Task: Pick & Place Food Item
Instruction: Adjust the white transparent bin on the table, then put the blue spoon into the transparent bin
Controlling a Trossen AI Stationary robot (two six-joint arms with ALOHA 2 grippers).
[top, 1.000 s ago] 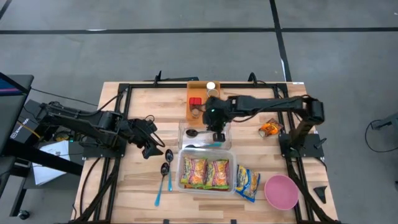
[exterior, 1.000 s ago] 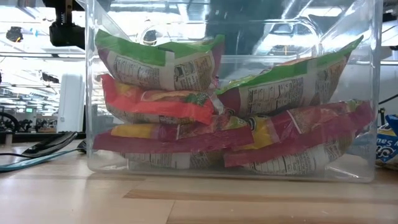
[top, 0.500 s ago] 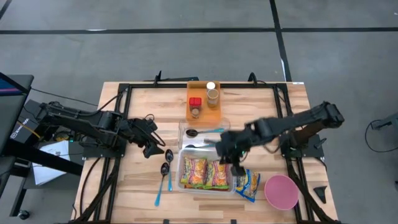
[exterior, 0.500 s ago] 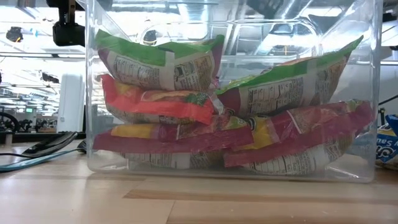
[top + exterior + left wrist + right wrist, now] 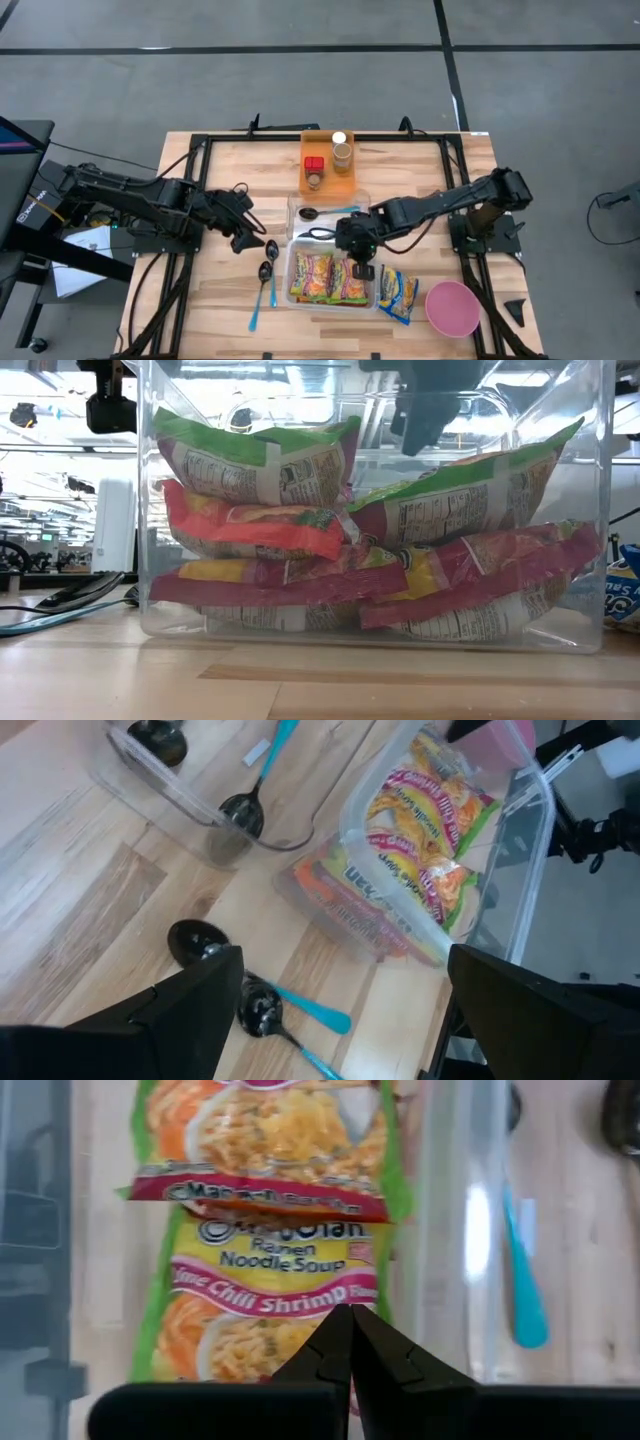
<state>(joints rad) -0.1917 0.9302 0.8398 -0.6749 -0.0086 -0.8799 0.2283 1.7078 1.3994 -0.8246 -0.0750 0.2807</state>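
With its fingers pressed together and empty, the right tool point(image 5: 351, 1342) may just prod the noodle packet point(image 5: 262, 1295) below it.

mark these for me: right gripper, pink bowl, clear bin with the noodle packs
right gripper point(image 5: 351, 1342): right wrist view, where the shut fingertips meet.
pink bowl point(image 5: 451, 308): high view, centre of the bowl's inside.
clear bin point(image 5: 590, 510): low view, bare side wall at its edge.

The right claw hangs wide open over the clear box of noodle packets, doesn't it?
Not open: the right claw is shut, its fingers pressed together, as the right wrist view shows. It does hang over the clear box of noodle packets.
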